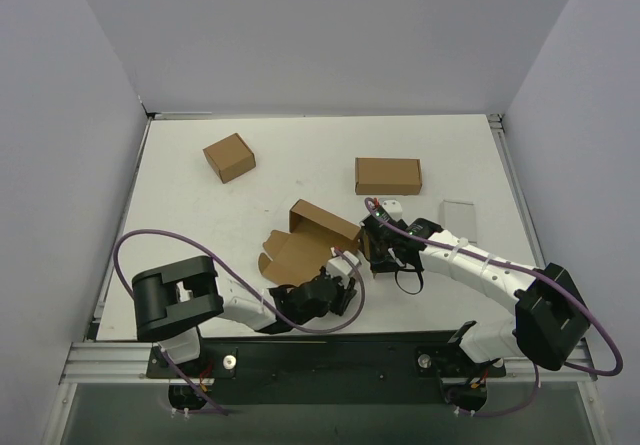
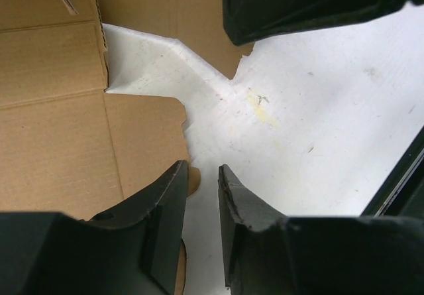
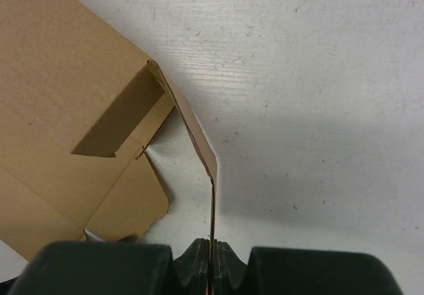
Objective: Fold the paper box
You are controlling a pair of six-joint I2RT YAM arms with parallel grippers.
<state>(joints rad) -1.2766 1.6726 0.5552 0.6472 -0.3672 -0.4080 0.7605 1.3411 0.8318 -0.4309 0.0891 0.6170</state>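
On the table (image 3: pixel 318 76), right pincer (image 3: pixel 212 258) clamps the thin, creased brown paper box (image 3: pixel 59 96); left pincer (image 2: pixel 202 170) apart.

- A small squarish brown carton (image 1: pixel 229 157), closed, sits askew at the far left of the white table (image 1: pixel 300 145).
- A closed oblong brown box (image 1: pixel 388 175) lies far right of centre.
- A flat pale grey case (image 1: pixel 460 220) lies nearer the right edge.

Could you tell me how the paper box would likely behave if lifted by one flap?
Probably floppy: the paper box is thin creased cardboard, its panels lying open. Likely light too: the right gripper pinches just one thin panel edge, and that panel stays raised.
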